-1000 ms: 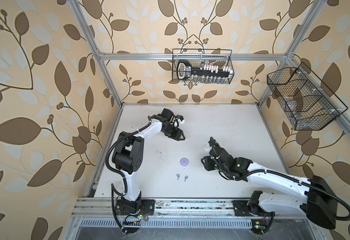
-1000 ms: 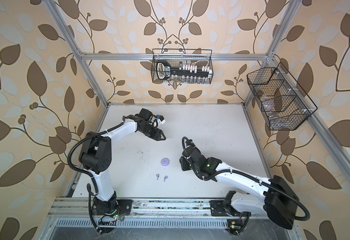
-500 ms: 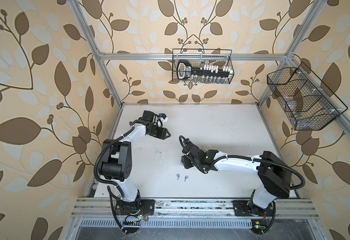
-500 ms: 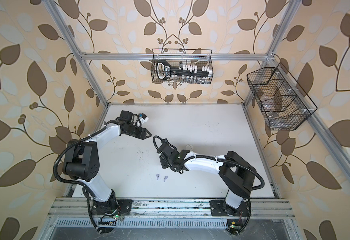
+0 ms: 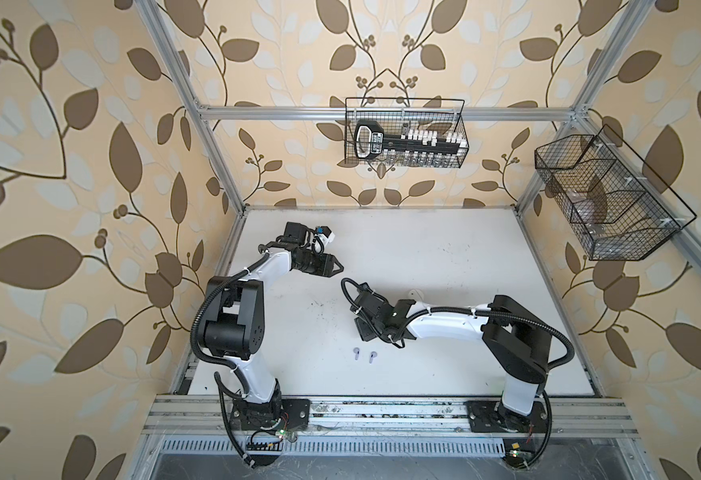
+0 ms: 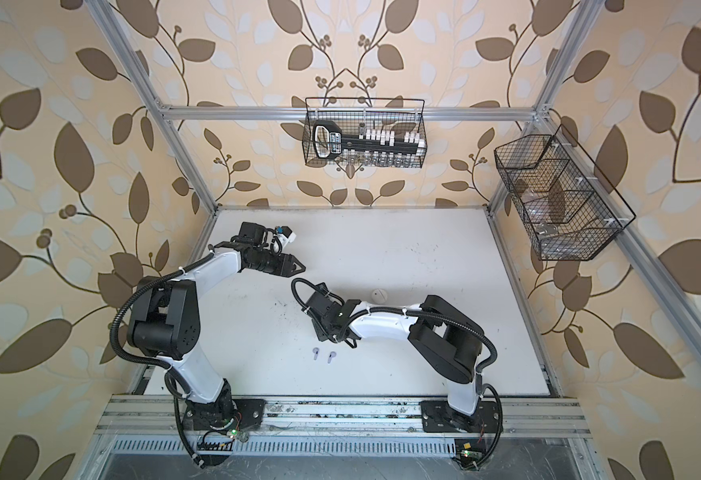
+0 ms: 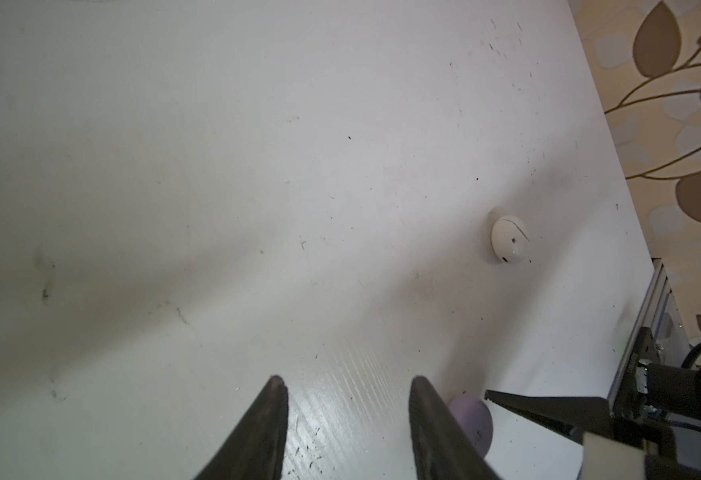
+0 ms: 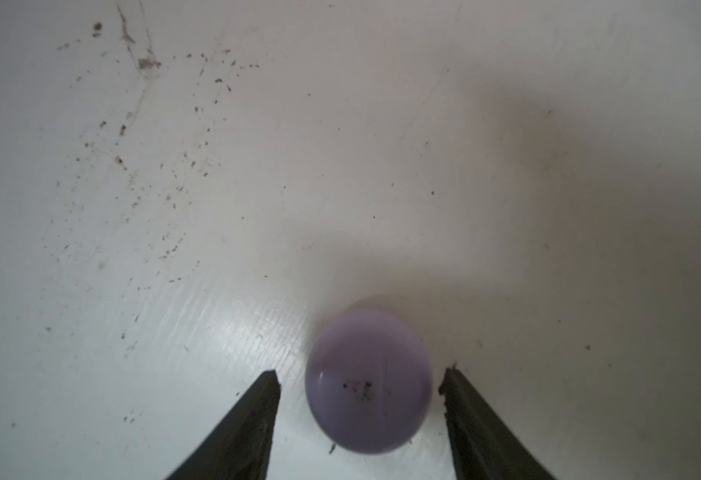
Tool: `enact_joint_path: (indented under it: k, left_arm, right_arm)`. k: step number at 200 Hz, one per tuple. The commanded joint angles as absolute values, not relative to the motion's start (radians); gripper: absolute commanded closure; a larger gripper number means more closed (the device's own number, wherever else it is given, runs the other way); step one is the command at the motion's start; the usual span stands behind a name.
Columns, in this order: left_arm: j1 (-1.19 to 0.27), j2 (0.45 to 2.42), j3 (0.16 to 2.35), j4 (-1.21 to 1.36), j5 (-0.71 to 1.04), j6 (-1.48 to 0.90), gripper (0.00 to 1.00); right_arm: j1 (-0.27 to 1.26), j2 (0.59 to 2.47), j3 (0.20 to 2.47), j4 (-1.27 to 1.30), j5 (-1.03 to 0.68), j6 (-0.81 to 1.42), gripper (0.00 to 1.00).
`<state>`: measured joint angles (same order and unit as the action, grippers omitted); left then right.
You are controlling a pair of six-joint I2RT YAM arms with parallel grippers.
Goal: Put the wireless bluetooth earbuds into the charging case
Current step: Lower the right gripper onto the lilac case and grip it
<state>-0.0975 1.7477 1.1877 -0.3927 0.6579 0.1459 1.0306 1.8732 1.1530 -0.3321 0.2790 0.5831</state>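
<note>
Two pale lilac earbuds (image 5: 357,353) (image 6: 315,352) lie side by side on the white table (image 5: 444,257), toward the front. A shut round lilac charging case (image 8: 367,380) (image 7: 473,422) rests on the table between the fingers of my right gripper (image 8: 359,374) (image 5: 364,331). That gripper is open, with a gap on each side of the case. Both top views hide this case under the right wrist. A shut white case (image 6: 379,295) (image 7: 509,240) sits just behind the right arm. My left gripper (image 7: 346,380) (image 5: 338,266) hovers open and empty, behind and left of the lilac case.
One black wire basket (image 5: 405,133) with tools hangs on the back wall. Another basket (image 5: 606,199) hangs on the right wall. Metal frame posts stand at the table's corners, and an aluminium rail (image 5: 382,415) with both arm bases runs along the front edge.
My right arm has swung left and come down over the lilac case, with its jaws spreading wider. My left gripper has drawn back a little to the left.
</note>
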Motion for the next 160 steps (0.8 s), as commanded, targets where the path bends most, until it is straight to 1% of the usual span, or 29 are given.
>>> enact_joint_path:
  k: [1, 74, 115, 149, 160]
  left_arm:
    - [-0.097, 1.745, 1.181, -0.371, 0.704, 0.133, 0.52]
    - [-0.097, 1.748, 1.177, -0.37, 0.711, 0.132, 0.51]
    - [-0.097, 1.749, 1.181, -0.375, 0.718, 0.132, 0.52]
    - [-0.098, 1.755, 1.189, -0.389, 0.725, 0.131, 0.51]
    - [-0.098, 1.756, 1.19, -0.393, 0.727, 0.13, 0.51]
  right_arm:
    - [1.04, 1.903, 1.179, -0.366, 0.314, 0.59, 0.36]
    - [1.048, 1.966, 1.237, -0.403, 0.332, 0.575, 0.4]
    - [1.05, 1.967, 1.238, -0.424, 0.349, 0.566, 0.44]
    - [1.051, 1.962, 1.233, -0.428, 0.349, 0.558, 0.45]
    - [1.051, 1.96, 1.233, -0.428, 0.349, 0.556, 0.47]
